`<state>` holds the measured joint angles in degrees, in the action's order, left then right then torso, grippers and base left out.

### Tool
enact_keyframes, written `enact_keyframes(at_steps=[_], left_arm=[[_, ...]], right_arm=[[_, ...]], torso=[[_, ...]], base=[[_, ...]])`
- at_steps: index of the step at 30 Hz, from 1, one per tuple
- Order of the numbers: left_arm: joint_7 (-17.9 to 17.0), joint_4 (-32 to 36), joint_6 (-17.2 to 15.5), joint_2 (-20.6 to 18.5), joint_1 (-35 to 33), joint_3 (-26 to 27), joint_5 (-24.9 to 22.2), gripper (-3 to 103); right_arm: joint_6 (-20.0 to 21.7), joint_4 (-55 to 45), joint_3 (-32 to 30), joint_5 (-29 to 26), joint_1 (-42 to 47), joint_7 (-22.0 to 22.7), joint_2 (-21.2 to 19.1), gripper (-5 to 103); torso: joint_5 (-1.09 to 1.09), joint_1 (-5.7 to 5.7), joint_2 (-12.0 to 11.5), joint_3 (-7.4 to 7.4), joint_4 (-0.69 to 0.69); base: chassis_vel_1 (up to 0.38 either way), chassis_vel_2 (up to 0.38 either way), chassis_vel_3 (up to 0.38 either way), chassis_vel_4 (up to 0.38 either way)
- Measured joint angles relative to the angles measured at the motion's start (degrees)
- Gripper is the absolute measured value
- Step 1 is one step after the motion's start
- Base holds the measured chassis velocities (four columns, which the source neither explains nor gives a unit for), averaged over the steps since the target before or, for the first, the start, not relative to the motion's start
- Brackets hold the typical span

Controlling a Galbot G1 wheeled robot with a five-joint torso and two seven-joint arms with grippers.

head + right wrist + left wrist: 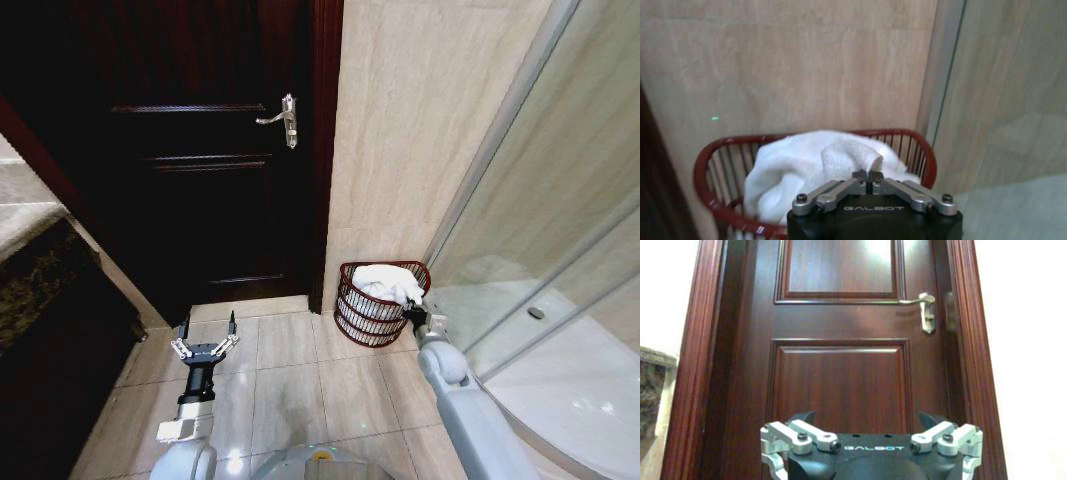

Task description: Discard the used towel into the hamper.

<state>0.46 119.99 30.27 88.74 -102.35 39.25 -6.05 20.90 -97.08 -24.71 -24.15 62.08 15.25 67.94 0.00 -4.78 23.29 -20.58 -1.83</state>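
On the far left of the head view a dark stone-topped desk (45, 270) juts in beside the tiled floor (290, 385), and just past it the left tool (205, 330) hangs low over the tiles with its fingers spread wide apart, released and holding nothing; the left wrist view shows the same spread fingers (803, 432) pointing at the dark wooden door (840, 340). That door (200, 150) stands shut, its silver handle (285, 120) near its right edge, and the handle (923, 307) shows again from the left wrist. Right of the door frame runs a beige tiled wall (420, 130), and at its foot the hamper (355, 320) sits on the floor in the corner between the wall and the glass shower screen (560, 230). The towel (385, 285), white and bunched, lies heaped inside the hamper, rising above the rim. The right tool (412, 314) reaches to the hamper's near right rim; from the right wrist its fingertips (868, 175) are clenched together and touch a fold of the towel (813, 162) over the hamper (707, 160), though whether cloth is actually pinched between them I cannot tell
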Motion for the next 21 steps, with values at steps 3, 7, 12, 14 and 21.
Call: enact_keyframes(at_steps=[3,7,12,14,21], left_arm=[[0.0,0.0,0.0,0.1,0.0,0.2,0.0,100],[0.0,-0.1,0.3,0.5,-0.2,0.5,0.1,100],[0.0,-0.4,0.5,0.8,-0.3,0.6,0.3,100],[0.0,-0.5,0.5,0.9,-0.2,0.6,0.3,100],[0.0,-1.1,0.6,1.1,0.0,1.0,0.3,100]], right_arm=[[0.1,1.4,0.3,-0.5,-2.0,0.0,-0.8,0],[0.0,5.7,1.6,-2.3,-8.2,-0.1,-2.4,0],[-0.1,8.3,3.0,-4.2,-12.2,-1.2,-2.9,0],[-0.1,8.9,3.3,-4.4,-12.8,-1.9,-2.9,0],[1.4,15.0,5.9,-3.7,-16.8,-6.6,-2.1,0]], torso=[[-0.01,0.0,0.0,0.0,0.0],[0.0,0.0,0.0,0.0,0.0],[-0.01,0.0,0.0,0.0,-0.01],[0.0,0.0,0.0,0.0,0.0],[-0.01,0.0,0.0,0.0,0.0]], base=[[0.0,0.0,0.0,0.0],[0.0,0.0,0.0,0.0],[0.0,0.0,0.0,0.0],[0.0,0.0,0.0,0.0],[0.0,0.0,0.0,0.0]])
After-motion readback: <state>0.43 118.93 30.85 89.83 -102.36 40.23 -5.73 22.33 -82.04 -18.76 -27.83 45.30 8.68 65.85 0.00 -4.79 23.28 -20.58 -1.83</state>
